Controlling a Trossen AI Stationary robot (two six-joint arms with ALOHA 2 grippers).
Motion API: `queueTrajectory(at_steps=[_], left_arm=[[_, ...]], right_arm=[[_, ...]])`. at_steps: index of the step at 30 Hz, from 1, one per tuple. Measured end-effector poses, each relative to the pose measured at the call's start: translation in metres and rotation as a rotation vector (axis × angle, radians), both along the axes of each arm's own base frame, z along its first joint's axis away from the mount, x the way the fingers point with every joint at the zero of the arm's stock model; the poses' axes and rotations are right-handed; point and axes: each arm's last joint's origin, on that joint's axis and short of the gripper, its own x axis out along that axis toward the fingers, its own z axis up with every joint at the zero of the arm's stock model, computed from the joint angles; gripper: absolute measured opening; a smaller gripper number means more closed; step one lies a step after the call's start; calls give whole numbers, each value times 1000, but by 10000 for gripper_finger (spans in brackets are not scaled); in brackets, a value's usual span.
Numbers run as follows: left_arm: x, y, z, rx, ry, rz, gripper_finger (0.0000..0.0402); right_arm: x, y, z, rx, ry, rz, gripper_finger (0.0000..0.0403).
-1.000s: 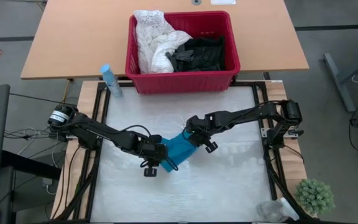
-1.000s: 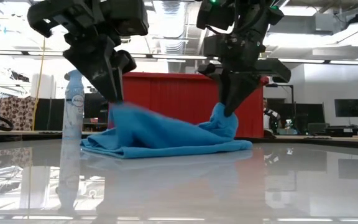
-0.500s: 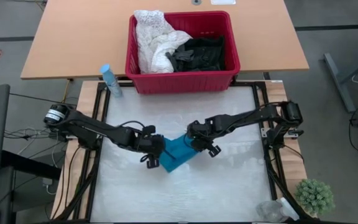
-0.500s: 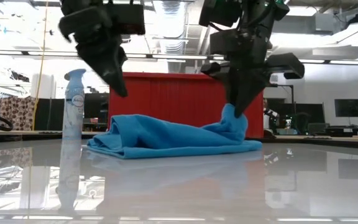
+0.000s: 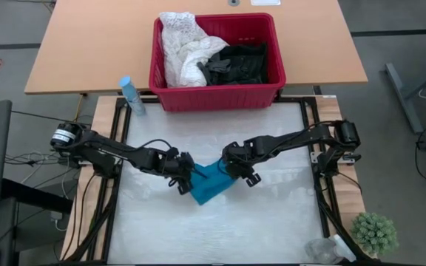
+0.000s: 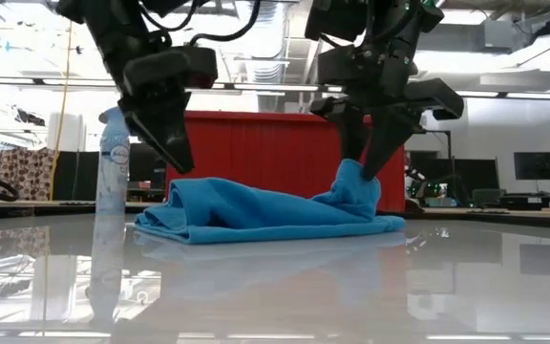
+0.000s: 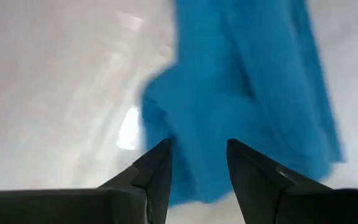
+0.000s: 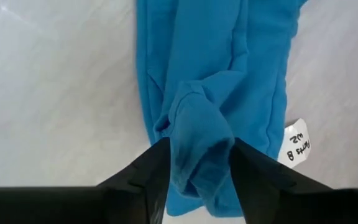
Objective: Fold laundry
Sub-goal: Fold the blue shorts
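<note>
The small teal garment (image 5: pixel 211 182) lies folded on the white table, resting flat along its underside (image 6: pixel 256 225). One bunched end stands up in a peak (image 6: pixel 356 186). My left gripper (image 5: pixel 186 177) is open and hovers just above the garment's left end (image 7: pixel 185 124), touching nothing. My right gripper (image 5: pixel 231 170) is open, pointing down, with its fingers on either side of the raised bunch (image 8: pixel 197 134). A white label (image 8: pixel 295 149) sticks out of the garment's edge. My right gripper comes from above, pointing down, with the raised bunch (image 8: pixel 194 118) at the garment's right end standing between its parted fingers (image 6: pixel 380 153). Whether the fingers touch the cloth, I cannot tell. The rest of the garment lies on the table.
A red slotted basket (image 5: pixel 272 81) stands beyond the table's far edge, holding a white lacy garment (image 5: pixel 183 44) and dark ones (image 5: pixel 235 63). A spray bottle (image 5: pixel 130 94) stands at the far left corner. A small plant (image 5: pixel 374 233) and clear plastic (image 5: pixel 322 250) sit near right.
My left gripper let go of the garment's left end and moved a little toward the far edge; that end dropped flat onto the table. My right gripper's fingers, shut on the bunched right end before, have parted; the bunch stays standing.
</note>
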Motion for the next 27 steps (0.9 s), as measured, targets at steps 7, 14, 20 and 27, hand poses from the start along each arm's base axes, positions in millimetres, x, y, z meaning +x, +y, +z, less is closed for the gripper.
queueTrajectory(at_steps=[7,14,20,27], left_arm=[[-6,-7,-17,-65,-2,11,140],[-9,-5,-24,-70,-19,35,139],[-14,-4,-37,-97,-24,59,139],[-13,0,-38,-114,-27,53,91]], right_arm=[[1,-2,0,4,-6,-17,191],[1,-2,0,6,-9,-22,190],[1,-2,0,6,-14,-22,189],[2,-2,1,7,-25,-22,189]])
